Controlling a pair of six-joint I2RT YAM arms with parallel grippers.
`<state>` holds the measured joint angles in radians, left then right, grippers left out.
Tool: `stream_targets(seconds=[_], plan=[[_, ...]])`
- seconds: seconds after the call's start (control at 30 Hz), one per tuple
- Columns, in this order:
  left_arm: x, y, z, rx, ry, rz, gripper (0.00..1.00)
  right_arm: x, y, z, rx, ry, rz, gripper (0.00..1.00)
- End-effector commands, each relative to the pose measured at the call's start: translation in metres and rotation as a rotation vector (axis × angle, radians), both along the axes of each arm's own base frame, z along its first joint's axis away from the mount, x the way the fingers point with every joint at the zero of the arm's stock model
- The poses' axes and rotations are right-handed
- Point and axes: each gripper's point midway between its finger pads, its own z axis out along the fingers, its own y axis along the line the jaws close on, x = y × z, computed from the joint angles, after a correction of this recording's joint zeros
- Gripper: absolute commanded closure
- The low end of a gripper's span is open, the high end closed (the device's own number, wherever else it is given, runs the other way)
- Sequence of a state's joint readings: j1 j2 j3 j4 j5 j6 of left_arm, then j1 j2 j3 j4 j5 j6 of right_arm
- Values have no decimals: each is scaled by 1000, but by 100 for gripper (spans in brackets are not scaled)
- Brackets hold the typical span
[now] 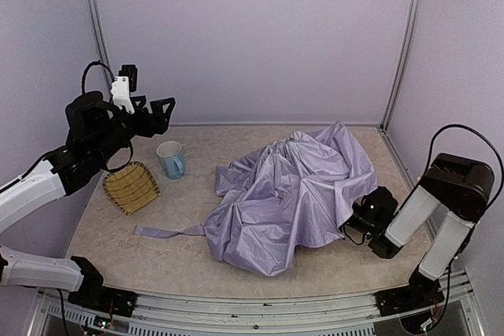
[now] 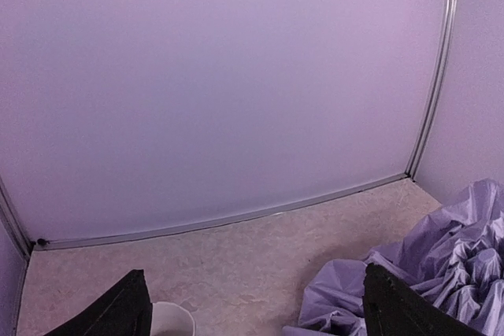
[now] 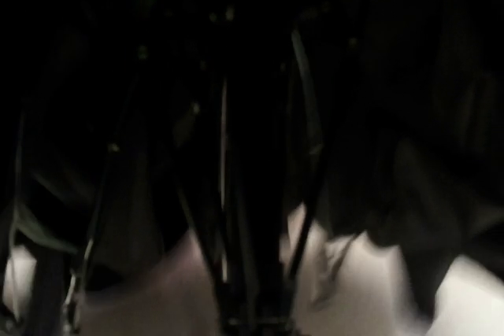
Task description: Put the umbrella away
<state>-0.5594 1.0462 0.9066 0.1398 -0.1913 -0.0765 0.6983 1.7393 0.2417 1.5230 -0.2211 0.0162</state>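
The umbrella (image 1: 291,194) lies collapsed in the middle of the table as a crumpled heap of pale lavender fabric, with its closing strap (image 1: 161,232) trailing out to the left. Its handle is hidden. My right gripper (image 1: 364,216) is pushed under the heap's right edge, and its fingertips are covered by fabric. The right wrist view is dark and shows the black lining, thin ribs and shaft (image 3: 224,155) close up; my fingers cannot be made out there. My left gripper (image 1: 157,108) is open and empty, raised at the back left, and the fabric (image 2: 465,249) lies to its right.
A pale blue cup (image 1: 171,159) stands left of the umbrella, below my left gripper; its rim also shows in the left wrist view (image 2: 169,320). A yellow woven dish (image 1: 131,186) lies to the cup's front left. Lavender walls enclose the back and sides.
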Motion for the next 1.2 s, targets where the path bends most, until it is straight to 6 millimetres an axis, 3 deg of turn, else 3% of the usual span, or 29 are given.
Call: stream_targets(seconds=[0.0,0.13,0.27,0.4,0.5,0.7,0.87,1.17], plan=[[-12,-15,28,10,-88,-63,10,3,10,91,67,-249,10,100],[-27,-42,33,17,-121,-192,10,10,20,122,-65,-307,20,100],[-54,-78,38,55,-171,-368,10,10,28,133,-226,-332,71,100],[-84,-106,33,76,-205,-580,10,9,26,157,-314,-369,74,100],[-93,-118,25,93,-204,-655,10,11,23,172,-387,-412,59,100],[-93,-127,11,128,-186,-663,10,16,12,197,-500,-476,7,100],[-89,-124,17,137,-204,-633,10,37,-5,245,-496,-539,-154,100],[-83,-115,22,151,-215,-572,10,112,-52,351,-547,-708,-521,100]])
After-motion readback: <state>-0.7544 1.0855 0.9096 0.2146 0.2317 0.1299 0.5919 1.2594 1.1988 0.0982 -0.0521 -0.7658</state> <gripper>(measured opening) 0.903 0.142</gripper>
